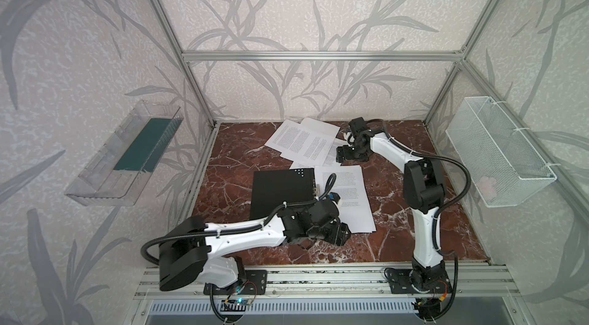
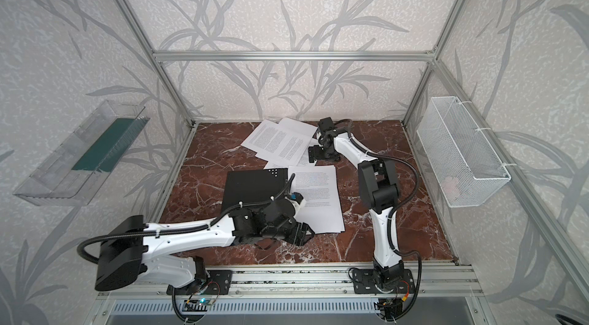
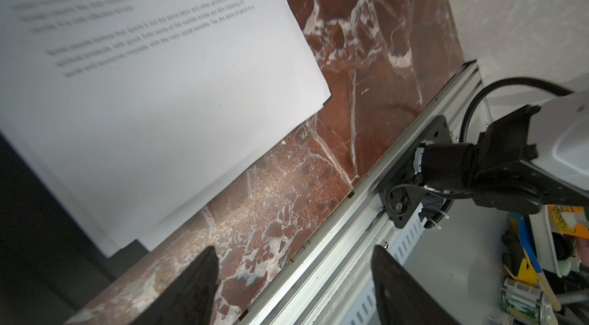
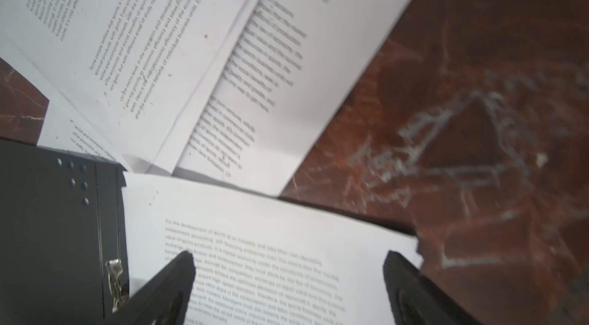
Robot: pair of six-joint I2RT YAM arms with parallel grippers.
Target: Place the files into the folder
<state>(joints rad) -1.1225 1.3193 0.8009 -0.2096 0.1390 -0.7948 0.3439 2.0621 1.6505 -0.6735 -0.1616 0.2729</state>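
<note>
"Files (image 1: 304, 143): where did they lie?"

"In two lots on the table (image 1: 401, 224). Several scattered sheets (image 2: 280, 141) overlapped one another at the far side. A neat stack (image 1: 345, 199) lay nearer, on the right half of the folder (image 1: 280, 194)."

"And the folder itself?"

"It lay open and flat in the middle of the table, black side up. Its left half was bare, and the metal clip (image 4: 114, 278) sat along the spine, just beside the stack's edge. In the left wrist view a dark edge showed under the stack's near corner."

"What of the left end effector (image 3: 293, 275)?"

"It was at the stack's near left corner. Its jaws stood well apart, with only the table and the aluminium rail (image 3: 334, 243) showing between them. It held nothing."

"And the right end effector (image 4: 290, 263)?"

"In both top views it was over the edge of the scattered sheets, just beyond the stack's far side. Its fingers (image 4: 172, 282) were spread wide over the stack's printed top sheet and gripped nothing. They did not touch the paper."
</note>
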